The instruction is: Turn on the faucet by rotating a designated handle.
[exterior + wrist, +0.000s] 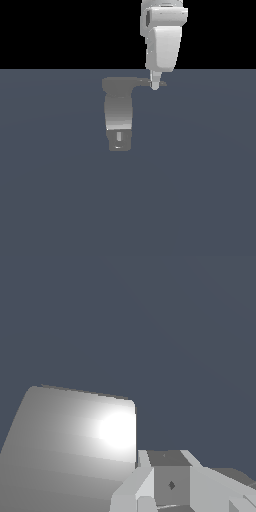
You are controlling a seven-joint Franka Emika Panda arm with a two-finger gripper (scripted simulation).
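The faucet (119, 112) is a shiny grey, broad curved band. Its darker boxy end carries a small light slot and faces the camera in the exterior view. From its blocky top the thin handle (142, 83) sticks out toward the exterior view's right. My gripper (155, 86) comes down from above onto the handle's outer part. Its fingers are together in one narrow tip that overlaps the lever, and I cannot tell if they touch it. The wrist view shows a broad grey faucet surface (70, 451) with a bright glare, and my gripper (170, 487) beside it.
A flat blue-grey floor (200, 190) stretches all around the faucet. The white arm (162, 40) rises above the handle against a black background.
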